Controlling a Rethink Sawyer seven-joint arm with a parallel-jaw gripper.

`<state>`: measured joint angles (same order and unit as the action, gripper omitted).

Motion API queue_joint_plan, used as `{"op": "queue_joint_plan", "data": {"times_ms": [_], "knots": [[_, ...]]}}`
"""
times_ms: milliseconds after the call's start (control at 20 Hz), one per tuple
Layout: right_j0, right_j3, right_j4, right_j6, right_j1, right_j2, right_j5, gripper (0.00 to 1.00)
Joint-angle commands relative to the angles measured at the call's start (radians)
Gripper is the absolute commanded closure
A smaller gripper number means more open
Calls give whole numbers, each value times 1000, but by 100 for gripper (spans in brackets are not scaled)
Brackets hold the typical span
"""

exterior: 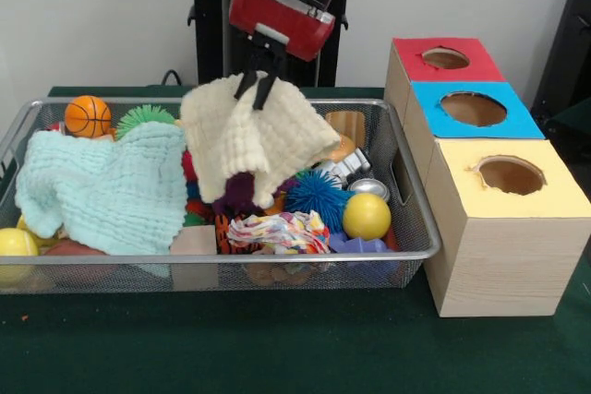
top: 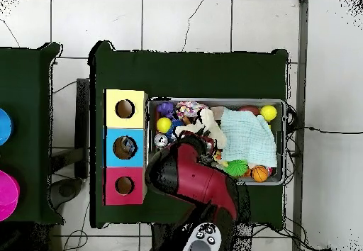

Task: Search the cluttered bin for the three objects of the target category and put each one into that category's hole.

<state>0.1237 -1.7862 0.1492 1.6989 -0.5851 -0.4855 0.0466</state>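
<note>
The silver wire-mesh bin (exterior: 420,251) sits on the green table, full of clutter; it also shows in the overhead view (top: 283,106). My gripper (exterior: 256,89) is shut on a cream knitted cloth (exterior: 254,136) and holds it lifted above the middle of the bin; the cloth hangs down over the toys. In the overhead view the cloth (top: 210,126) shows beside the red arm (top: 202,181). The blue-topped hole (exterior: 473,108) is on the middle wooden box to the right of the bin, and it shows in the overhead view (top: 125,147).
A red-topped hole (exterior: 445,58) and a yellow-topped hole (exterior: 510,174) flank the blue one. In the bin lie a mint cloth (exterior: 102,186), an orange basketball (exterior: 88,115), a green spiky ball (exterior: 143,118), a blue spiky ball (exterior: 317,198), a yellow ball (exterior: 367,216) and a multicoloured rag (exterior: 277,231).
</note>
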Motion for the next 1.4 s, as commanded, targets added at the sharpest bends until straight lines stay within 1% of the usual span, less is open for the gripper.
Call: {"op": "queue_joint_plan", "data": {"times_ms": [50,200,550,650,700,850,1000,1250,1400], "knots": [[-127,-123,16,196,-13,317,25,100],[-201,-148,27,197,4,408,33,100],[-282,-182,42,200,11,499,79,100],[-317,-203,49,199,12,544,98,100],[-345,-217,49,192,12,578,107,100],[-384,-237,49,186,21,628,116,100],[-412,-265,63,197,25,665,141,100],[-418,-287,89,211,15,686,178,100],[-425,-298,92,209,14,694,178,100]]}}
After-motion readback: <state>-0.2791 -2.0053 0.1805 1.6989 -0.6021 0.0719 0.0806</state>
